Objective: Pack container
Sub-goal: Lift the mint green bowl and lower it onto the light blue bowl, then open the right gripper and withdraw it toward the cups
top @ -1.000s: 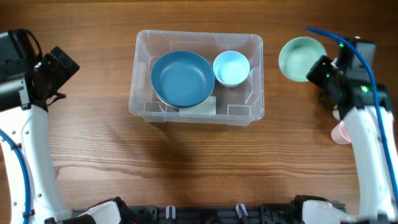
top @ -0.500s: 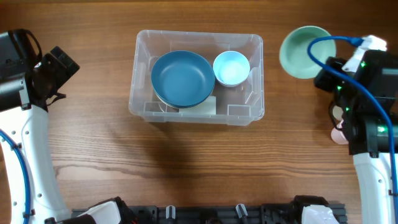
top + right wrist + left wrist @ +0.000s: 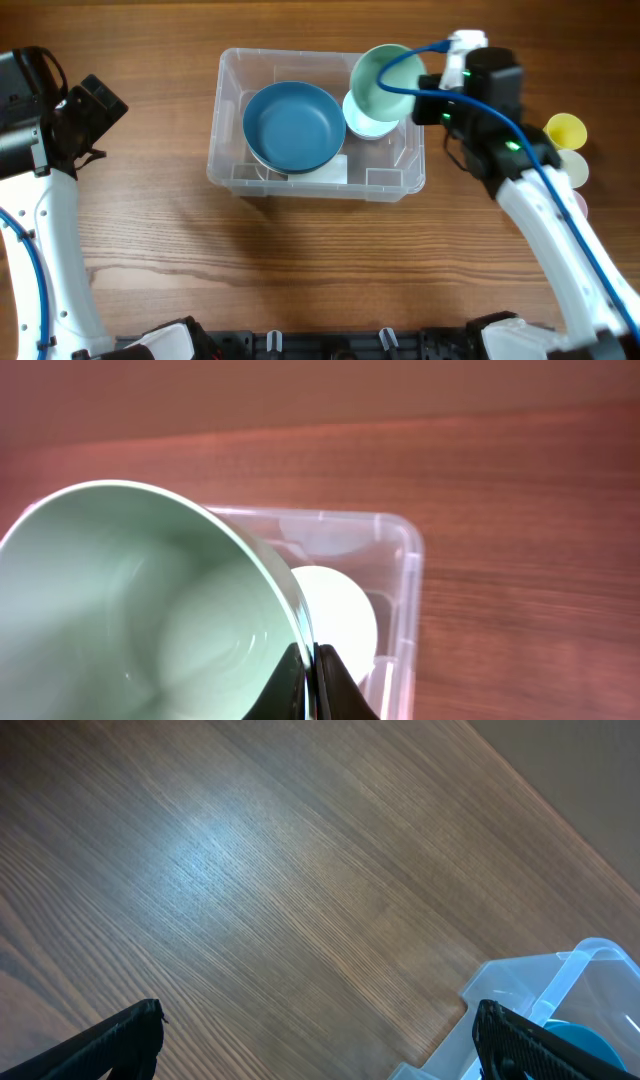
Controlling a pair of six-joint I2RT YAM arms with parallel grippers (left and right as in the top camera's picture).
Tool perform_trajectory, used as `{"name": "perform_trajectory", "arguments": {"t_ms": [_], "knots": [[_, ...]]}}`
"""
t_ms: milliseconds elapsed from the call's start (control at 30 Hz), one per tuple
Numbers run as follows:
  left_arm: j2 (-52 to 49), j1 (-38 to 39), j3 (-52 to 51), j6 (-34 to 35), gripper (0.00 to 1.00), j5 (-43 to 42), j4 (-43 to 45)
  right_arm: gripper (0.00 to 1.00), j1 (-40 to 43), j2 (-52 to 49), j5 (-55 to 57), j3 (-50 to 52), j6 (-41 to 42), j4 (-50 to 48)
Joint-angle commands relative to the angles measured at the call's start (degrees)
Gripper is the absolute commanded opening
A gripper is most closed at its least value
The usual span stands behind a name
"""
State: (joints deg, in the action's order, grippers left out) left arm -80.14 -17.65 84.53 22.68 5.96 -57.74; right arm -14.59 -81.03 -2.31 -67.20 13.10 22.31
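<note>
— Two bowls sit in the container (image 3: 228, 110), mid-tabletop (image 3: 300, 270): a dark blue bowl (image 3: 293, 125) on the left; a pale blue bowl (image 3: 362, 127) on the right.
— And the arms?
— The right end effector (image 3: 308, 678) is clamped on the rim of a green bowl (image 3: 383, 78), above the container's far right corner; the left end effector (image 3: 315, 1020) gapes wide, holding nothing — over bare wood, left of the container.

In the large clear plastic bin (image 3: 228, 166), a wide dark-blue bowl (image 3: 293, 125) fills the left; a pale-green bowl (image 3: 368, 72) hangs over the small light-blue bowl (image 3: 370, 127) at right. The wooden worktop (image 3: 150, 250) lies open left and front.
</note>
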Motion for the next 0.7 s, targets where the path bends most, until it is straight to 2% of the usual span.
{"name": "perform_trajectory", "arguments": {"t_ms": [0, 300, 333, 500, 667], "knots": [[0.48, -0.26, 0.72, 0.52, 1.0, -0.07, 0.0, 0.04, -0.59, -4.98, 1.57, -0.24, 0.52, -2.47], [0.48, -0.26, 0.72, 0.5, 1.0, -0.07, 0.0, 0.05, -0.57, -10.05, 1.53, -0.24, 0.92, -3.74], [0.48, -0.26, 0.72, 0.52, 1.0, -0.07, 0.0, 0.08, -0.57, -10.05, 1.36, -0.24, 0.79, -3.8], [0.48, -0.26, 0.72, 0.52, 1.0, -0.07, 0.0, 0.49, -0.57, -10.14, 1.33, -0.24, 0.79, -4.13], [0.48, -0.26, 0.72, 0.52, 1.0, -0.07, 0.0, 0.52, -0.24, -6.73, -1.11, -0.39, 1.75, -2.99]]}}
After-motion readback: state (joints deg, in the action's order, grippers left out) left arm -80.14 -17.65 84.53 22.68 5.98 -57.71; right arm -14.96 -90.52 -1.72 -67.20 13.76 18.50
